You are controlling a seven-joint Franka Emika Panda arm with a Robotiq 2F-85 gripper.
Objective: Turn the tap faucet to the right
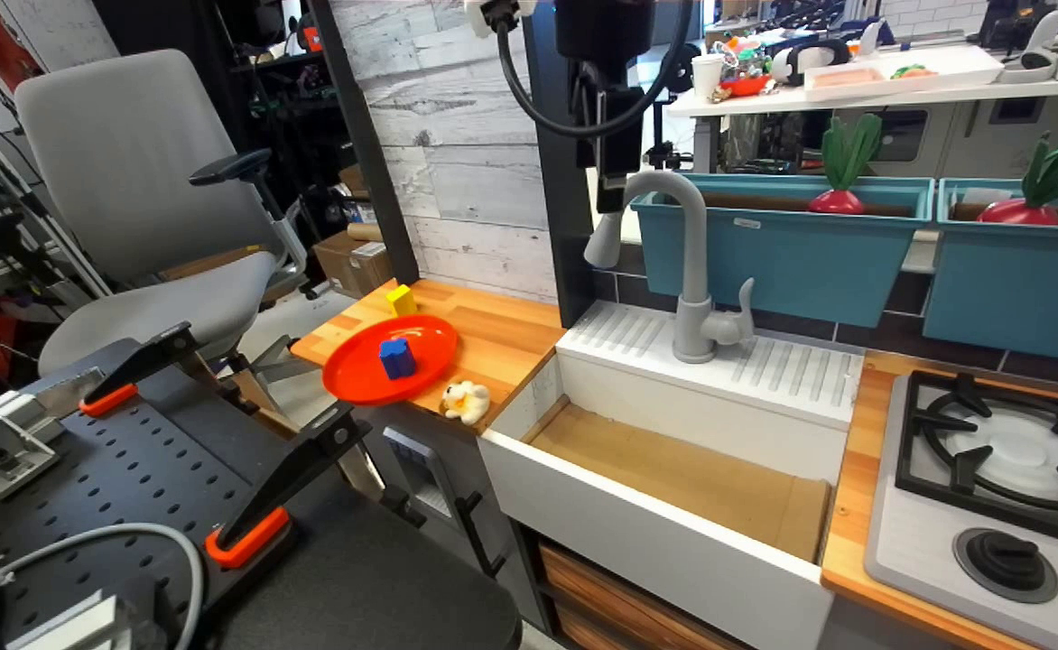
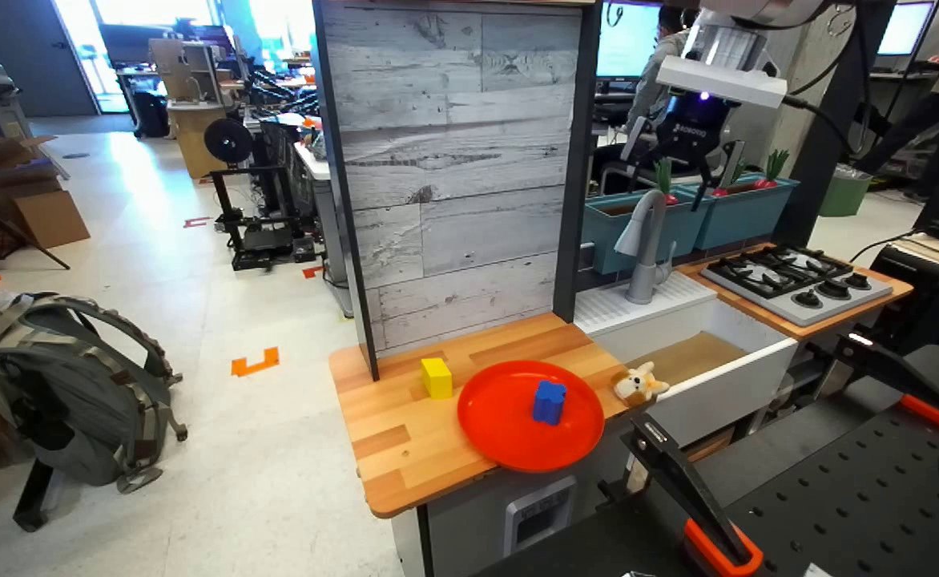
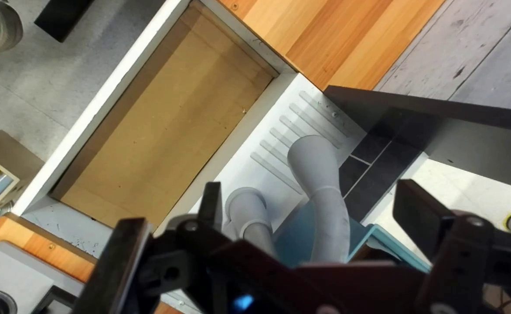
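Note:
The grey tap faucet [image 1: 694, 253] stands on the white ridged ledge behind the sink. It also shows in an exterior view [image 2: 646, 256] and in the wrist view [image 3: 330, 218]. Its spout arches toward the dark post, and its nozzle hangs above the ledge. The small lever [image 1: 746, 311] sticks out on the opposite side. My gripper [image 1: 615, 185] points down at the top of the spout. In the wrist view my gripper [image 3: 308, 196] is open, with the spout between its spread fingers and nothing clamped. I cannot tell whether a finger touches the spout. Part of the arch is hidden by the gripper.
A dark post [image 1: 565, 181] and a wood-look wall [image 1: 466, 135] stand beside the spout. Blue planters [image 1: 782, 253] are right behind the faucet. The sink [image 1: 664, 542] lies in front, and a stove [image 1: 908, 533] sits beside it. A red plate [image 1: 357, 370] holds a blue block.

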